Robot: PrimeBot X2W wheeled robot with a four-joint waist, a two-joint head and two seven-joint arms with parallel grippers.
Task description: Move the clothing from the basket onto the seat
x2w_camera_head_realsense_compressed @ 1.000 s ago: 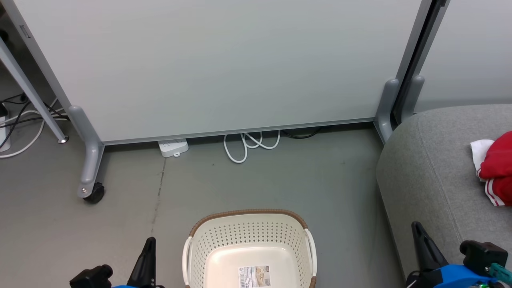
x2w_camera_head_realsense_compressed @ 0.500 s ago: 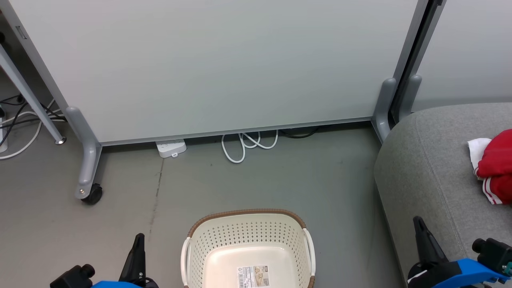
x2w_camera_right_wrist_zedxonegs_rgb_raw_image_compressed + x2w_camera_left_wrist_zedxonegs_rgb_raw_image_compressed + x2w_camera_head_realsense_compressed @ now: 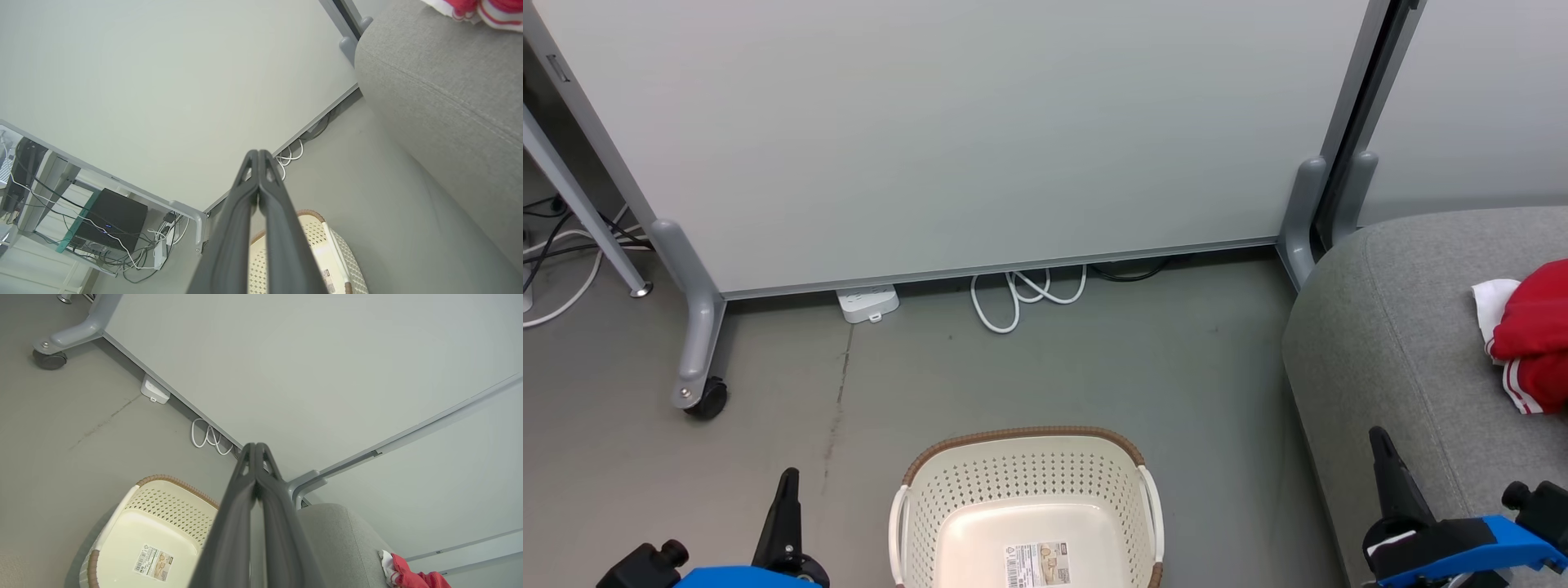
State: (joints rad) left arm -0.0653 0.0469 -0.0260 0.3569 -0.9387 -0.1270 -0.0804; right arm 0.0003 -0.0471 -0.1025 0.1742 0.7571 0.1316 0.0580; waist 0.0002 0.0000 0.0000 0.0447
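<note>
The cream perforated basket [image 3: 1025,482] with a brown rim stands on the floor at the bottom middle, with nothing in it but a paper label on its base; it also shows as the basket [image 3: 163,502] and the basket [image 3: 327,249]. The red clothing [image 3: 1535,335] with white trim lies on the grey seat [image 3: 1388,343] at the right edge, seen too as clothing [image 3: 412,575] and clothing [image 3: 482,10]. My left gripper [image 3: 786,482] is shut left of the basket, fingers pressed together [image 3: 256,448]. My right gripper [image 3: 1380,445] is shut over the seat's front, holding nothing [image 3: 258,154].
A grey partition panel [image 3: 964,131] on castor feet [image 3: 698,396] stands behind the basket. A white power strip [image 3: 867,300] and a coiled white cable [image 3: 1021,298] lie at its base. Desk legs and more cables are at far left [image 3: 572,245].
The whole head picture has shifted slightly as the camera moved. Both grippers have moved slightly higher in the view, the left one also further left. Basket and clothing stay put.
</note>
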